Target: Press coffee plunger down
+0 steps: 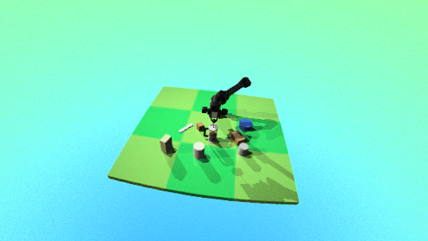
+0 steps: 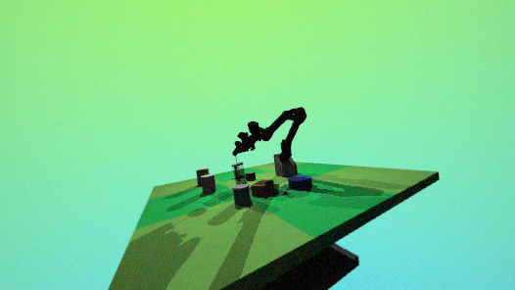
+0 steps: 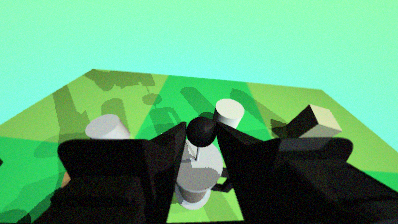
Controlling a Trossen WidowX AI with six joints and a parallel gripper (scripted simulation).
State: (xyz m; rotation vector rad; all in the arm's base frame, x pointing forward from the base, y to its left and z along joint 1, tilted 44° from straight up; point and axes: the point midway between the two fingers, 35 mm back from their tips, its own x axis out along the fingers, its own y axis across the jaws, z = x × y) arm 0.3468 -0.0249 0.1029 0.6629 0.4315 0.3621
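top and exterior views sit far off, seemingly at different angles; wrist view peers between the pincer (image 3: pixel 201 131).

In the wrist view the two black gripper fingers hid part of the grey-lidded cylindrical coffee press (image 3: pixel 197 177), their lower parts ran off the bottom edge, and an orange block (image 3: pixel 65 178) showed only as a sliver.
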